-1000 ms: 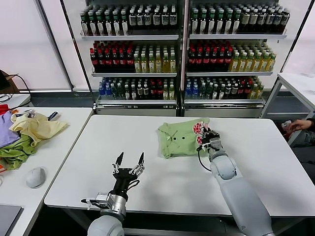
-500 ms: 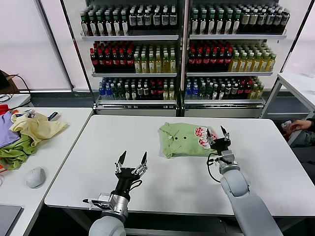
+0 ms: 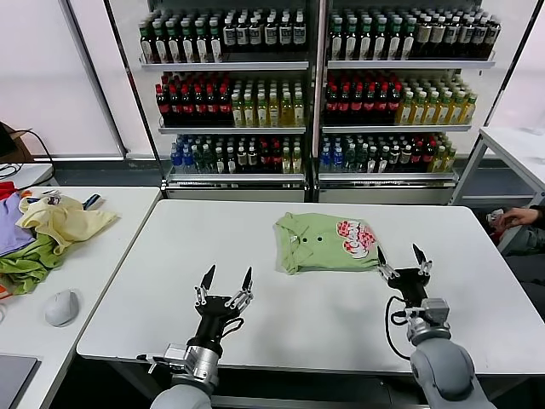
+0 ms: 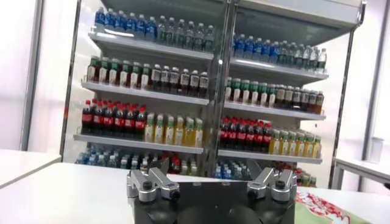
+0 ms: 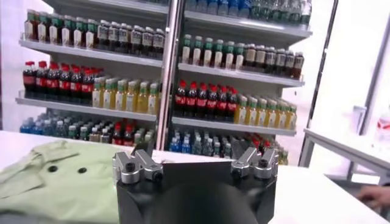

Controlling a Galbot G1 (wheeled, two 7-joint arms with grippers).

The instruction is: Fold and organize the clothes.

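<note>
The clothes, one light-green shirt (image 3: 324, 242), lie folded into a rough rectangle at the middle back of the white table (image 3: 281, 319). Its collar is to the left and the red-and-white graphic faces up at its right end. My right gripper (image 3: 398, 256) stands open just off the shirt's near right corner, fingers up and holding nothing. My left gripper (image 3: 227, 276) is open too, at the front left of the table, well apart from the shirt. The right wrist view shows the shirt (image 5: 55, 179) beside the open right gripper (image 5: 195, 159). The left wrist view shows the open left gripper (image 4: 210, 178) and an edge of the shirt (image 4: 323, 210).
Shelves of bottles (image 3: 315, 94) stand behind the table. A side table on the left holds a pile of yellow (image 3: 66, 220), olive-green (image 3: 25, 266) and purple (image 3: 8, 228) garments and a mouse (image 3: 61, 307). A person's hand (image 3: 515, 216) shows at the far right.
My right gripper has let go of the shirt's right end, opened, and drawn back toward the table's front. The graphic flap now lies flat. The left gripper has slid slightly nearer.
</note>
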